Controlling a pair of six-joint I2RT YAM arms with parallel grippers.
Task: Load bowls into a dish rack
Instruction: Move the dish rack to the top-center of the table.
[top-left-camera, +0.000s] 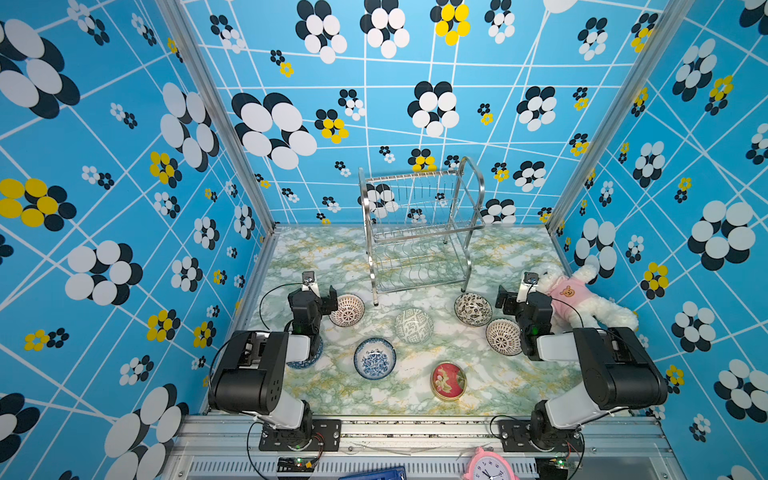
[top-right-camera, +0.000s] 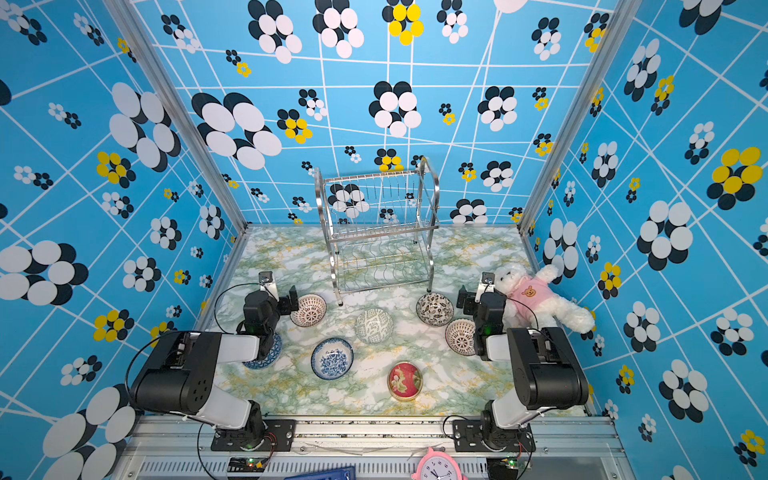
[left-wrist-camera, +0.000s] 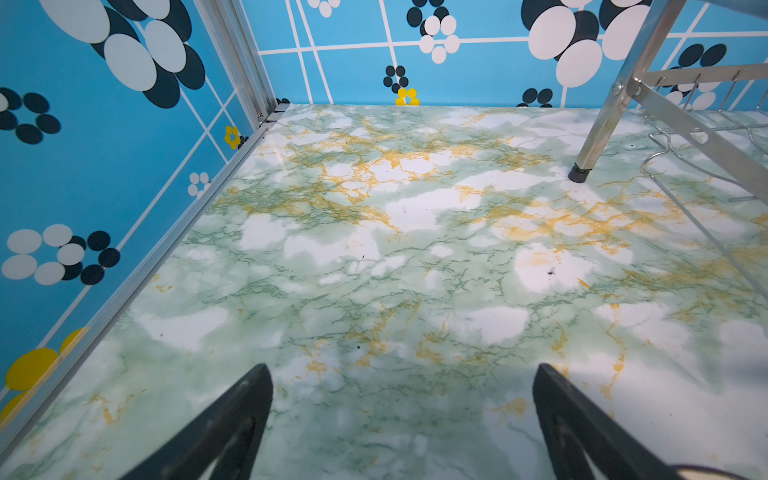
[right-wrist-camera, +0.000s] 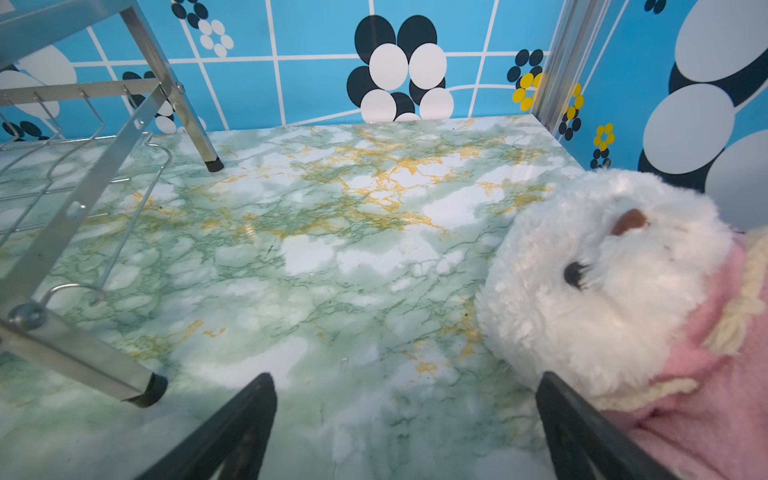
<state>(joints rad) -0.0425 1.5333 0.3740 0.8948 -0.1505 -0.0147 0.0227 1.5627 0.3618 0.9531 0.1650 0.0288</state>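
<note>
In both top views the dish rack (top-left-camera: 419, 232) stands empty at the back of the counter (top-left-camera: 409, 388) and the bowls (top-left-camera: 414, 326) all lie in front of it, so you are likely at the first pick. Your left tool (top-left-camera: 312, 297) sits just beside the red-lattice bowl (top-left-camera: 347, 309). Your right tool (top-left-camera: 518, 298) is between the black-leaf bowl (top-left-camera: 473, 308) and the plush toy (top-left-camera: 582, 299). Take each nearest bowl by its rim, one finger inside, and stand it on edge in the wavy lower slots. The blue bowl (top-left-camera: 305, 359) under your left arm is mostly hidden; leave the red tin (top-left-camera: 448, 381) alone. In the left wrist view the fingers (left-wrist-camera: 232, 424) are spread wide over bare counter with nothing between them. A rack leg (left-wrist-camera: 579, 172) shows, and a sliver at the picture's edge may be a bowl rim, too cut off to tell. In the right wrist view the fingers likewise stand wide apart and empty, one just beside the toy's head, so clear it before you swing across.
</note>
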